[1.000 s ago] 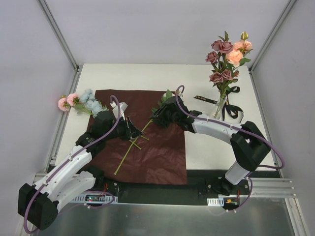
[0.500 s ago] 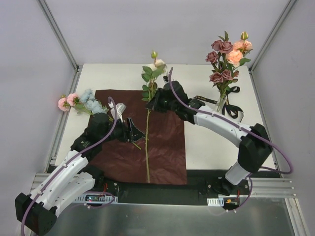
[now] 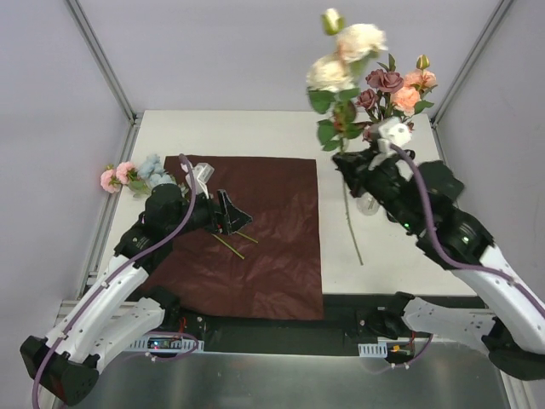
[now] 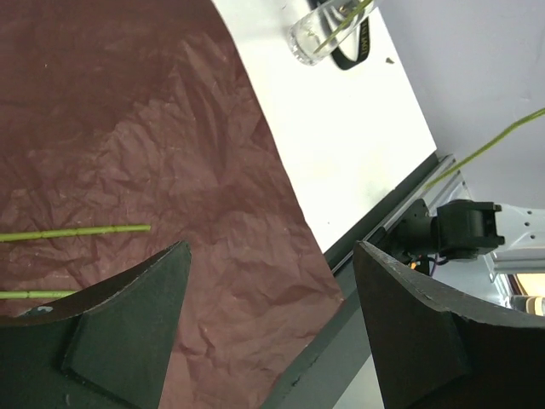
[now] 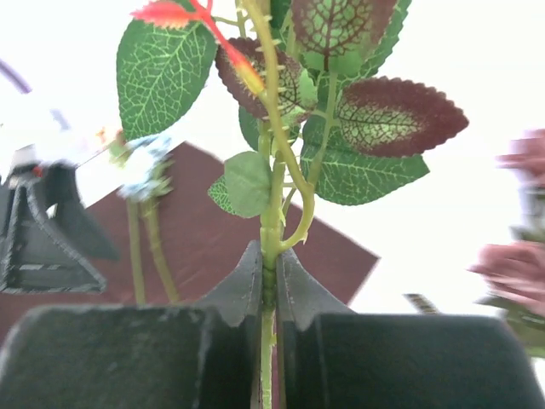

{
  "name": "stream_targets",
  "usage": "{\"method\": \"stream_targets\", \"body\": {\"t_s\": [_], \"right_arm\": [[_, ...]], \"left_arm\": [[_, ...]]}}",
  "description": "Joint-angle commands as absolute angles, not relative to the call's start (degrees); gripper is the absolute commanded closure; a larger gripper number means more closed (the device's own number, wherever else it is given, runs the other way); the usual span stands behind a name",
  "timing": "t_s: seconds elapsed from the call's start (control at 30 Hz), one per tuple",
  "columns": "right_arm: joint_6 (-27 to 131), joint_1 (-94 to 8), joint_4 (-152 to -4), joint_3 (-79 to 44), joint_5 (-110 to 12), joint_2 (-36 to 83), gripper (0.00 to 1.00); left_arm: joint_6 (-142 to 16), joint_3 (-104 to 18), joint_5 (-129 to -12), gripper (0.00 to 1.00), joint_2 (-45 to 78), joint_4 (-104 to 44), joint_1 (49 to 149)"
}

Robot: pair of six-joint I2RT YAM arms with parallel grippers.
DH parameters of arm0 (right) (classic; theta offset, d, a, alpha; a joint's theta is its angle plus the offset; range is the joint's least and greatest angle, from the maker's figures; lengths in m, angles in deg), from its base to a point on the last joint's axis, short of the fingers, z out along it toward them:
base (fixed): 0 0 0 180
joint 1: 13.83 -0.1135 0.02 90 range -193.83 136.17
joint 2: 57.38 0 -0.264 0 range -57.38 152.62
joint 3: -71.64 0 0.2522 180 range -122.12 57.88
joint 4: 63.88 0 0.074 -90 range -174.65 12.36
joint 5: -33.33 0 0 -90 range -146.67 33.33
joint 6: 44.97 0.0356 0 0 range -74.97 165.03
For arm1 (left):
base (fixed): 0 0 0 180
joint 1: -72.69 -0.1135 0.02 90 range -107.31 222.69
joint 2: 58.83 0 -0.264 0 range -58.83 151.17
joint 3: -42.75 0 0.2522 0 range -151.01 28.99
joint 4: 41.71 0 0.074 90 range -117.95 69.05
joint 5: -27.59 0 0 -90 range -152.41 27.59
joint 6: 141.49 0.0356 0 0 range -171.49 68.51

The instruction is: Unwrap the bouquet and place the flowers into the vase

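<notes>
The dark red wrapping paper (image 3: 272,230) lies flat and open on the table. My right gripper (image 3: 352,164) is shut on the green stem (image 5: 269,256) of a cream rose flower (image 3: 345,51) and holds it upright in the air, its lower end hanging over the white table (image 3: 356,243). The vase (image 4: 311,38), with mauve and peach roses (image 3: 392,85) in it, stands right behind that arm, mostly hidden in the top view. My left gripper (image 3: 232,217) hangs open over the paper with nothing between its jaws. Two thin stems (image 3: 230,244) lie beside it.
Pink (image 3: 115,176) and pale blue flowers (image 3: 155,170) lie at the paper's far left corner. A black ribbon (image 4: 362,43) rests by the vase. The metal frame rail (image 3: 111,196) runs along the table's left side.
My right gripper shut on the cream rose stem and raised it from the paper up and right toward the vase. My left gripper opened and let go of that stem.
</notes>
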State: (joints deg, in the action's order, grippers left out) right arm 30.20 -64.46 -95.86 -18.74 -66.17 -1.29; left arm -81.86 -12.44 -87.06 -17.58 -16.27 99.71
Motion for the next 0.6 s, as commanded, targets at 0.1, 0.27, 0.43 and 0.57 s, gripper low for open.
{"method": "stream_targets", "body": {"t_s": [0.1,0.27,0.43,0.57], "right_arm": [[8.92,-60.35,-89.17,-22.53,-90.33,-7.64,0.99],[11.68,-46.12,-81.52,-23.50,-84.99,-6.67,0.99],[20.14,-31.95,-70.65,-21.32,-75.15,-5.09,0.99],[22.35,-28.60,-66.14,-22.36,-73.72,-2.99,0.99]], "left_arm": [[-82.07,-15.83,-87.11,0.24,-12.69,-18.81,99.85],[-82.95,-16.36,-88.43,0.24,-11.29,-19.42,99.85],[-83.48,-15.31,-88.52,0.24,-12.34,-19.51,99.85],[-83.57,-13.55,-87.90,0.23,-14.53,-19.42,99.85]]}}
